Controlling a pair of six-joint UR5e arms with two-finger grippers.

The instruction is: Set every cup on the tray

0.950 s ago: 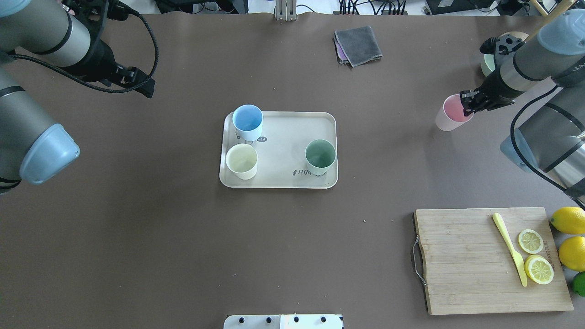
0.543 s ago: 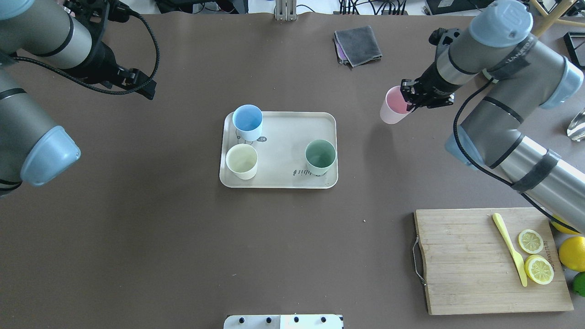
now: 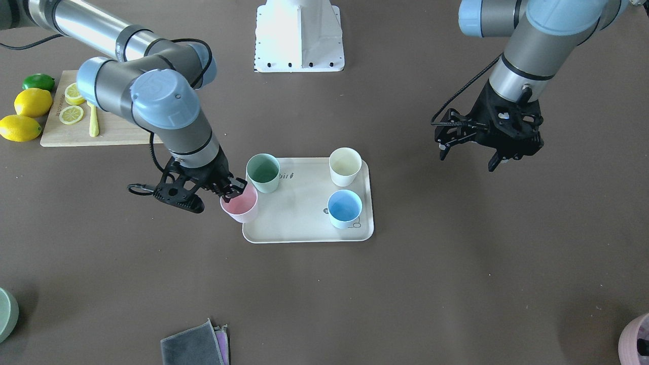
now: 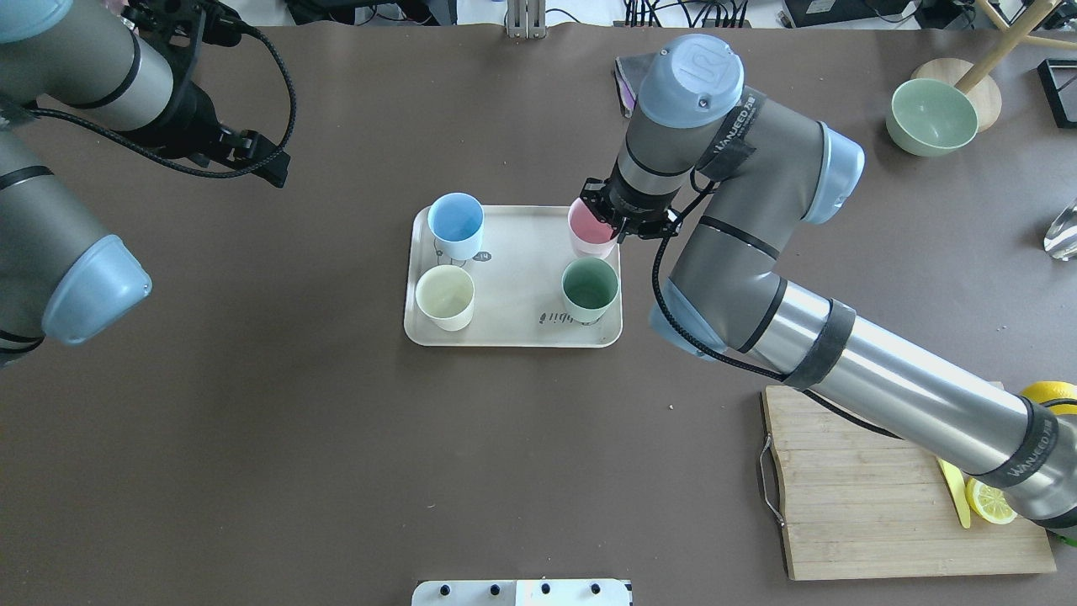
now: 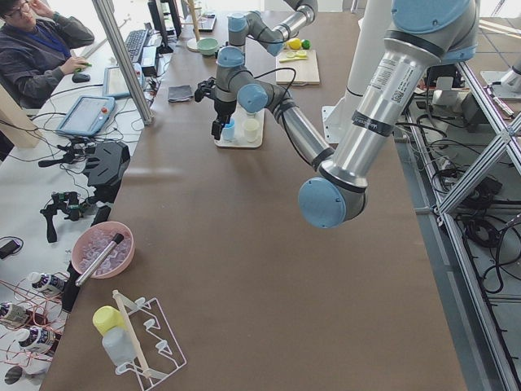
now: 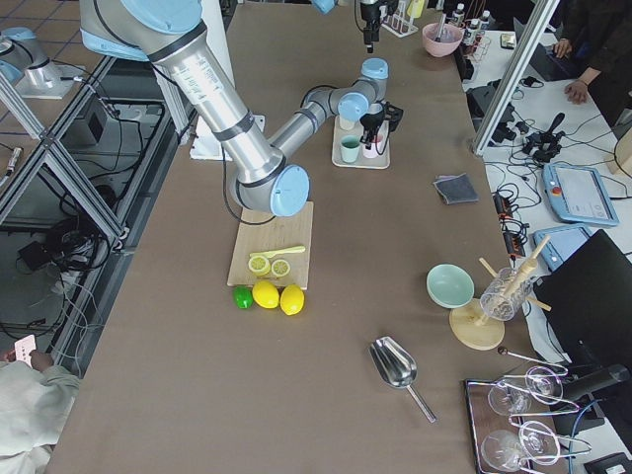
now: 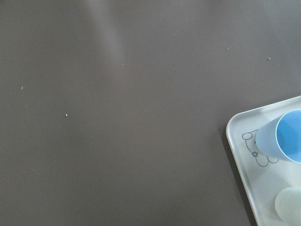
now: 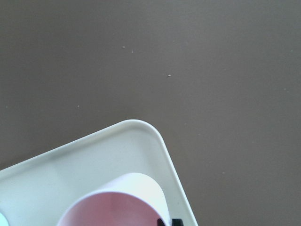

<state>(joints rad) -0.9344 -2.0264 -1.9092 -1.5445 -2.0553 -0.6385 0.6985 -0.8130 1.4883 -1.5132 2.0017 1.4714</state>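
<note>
Pinching the rim of a pink cup (image 4: 587, 234), the right gripper (image 4: 604, 220) holds it over the tray (image 4: 522, 252) at the corner nearest the bench's far edge and right end; contact with the tray cannot be confirmed. The tray lies mid-bench and carries a blue cup (image 4: 455, 223), a cream cup (image 4: 444, 295) and a green cup (image 4: 589, 286), all upright. The left gripper (image 4: 265, 164) hovers near the far left corner, jaws spread and empty.

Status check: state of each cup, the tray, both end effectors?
Pink cup: upright, gripped at rim, over tray's corner.
Green cup: upright on tray.
Blue cup: upright on tray.
Cream cup: upright on tray.
Tray: flat on table.
Right end effector: shut on pink cup.
Left end effector: empty; wide open.
</note>
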